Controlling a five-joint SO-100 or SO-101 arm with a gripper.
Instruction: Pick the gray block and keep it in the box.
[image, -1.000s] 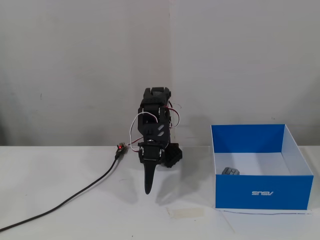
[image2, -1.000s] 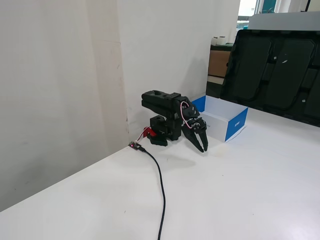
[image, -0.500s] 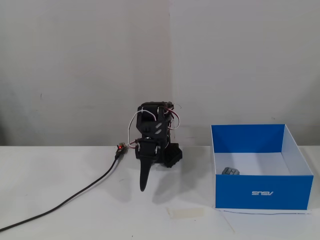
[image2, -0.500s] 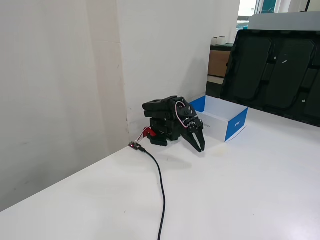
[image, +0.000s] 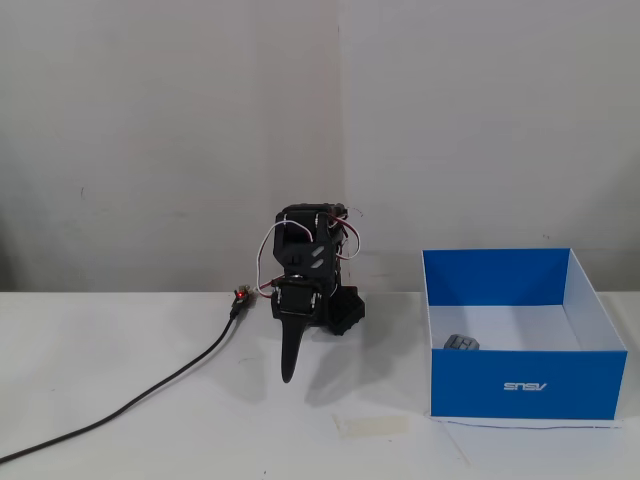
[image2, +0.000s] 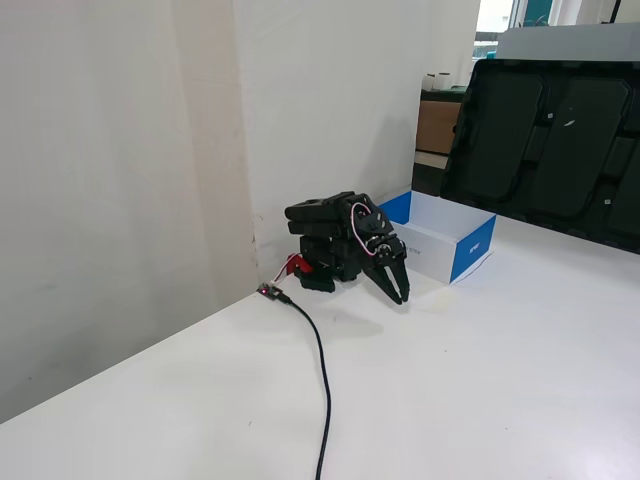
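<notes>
Centrally, the black arm (image: 308, 265) sits folded low against the white wall, its fingers (image: 289, 372) pointing down toward the white counter (image: 150, 440) and tapering to a single dark point in one fixed view; in the other fixed view the fingers (image2: 400, 293) appear drawn close together with nothing between them, their tips just above the counter. Red and white wires loop over the arm's upper joints. To the right in the front-facing fixed view stands the box (image: 525, 385), blue outside and white inside, its open top facing up and its small white logo printed upside down on the front wall. The gray block (image: 461, 343) lies inside the box on the white floor, near the front left corner, partly hidden behind the front wall and well apart from the fingers. A black cable (image: 150, 395) runs from a small connector with a red light beside the arm's base across the counter to the lower left edge. A strip of pale tape (image: 371, 425) lies on the counter between the fingers and the box. Large dark trays (image2: 545, 135) lean upright behind the counter in the angled fixed view.
</notes>
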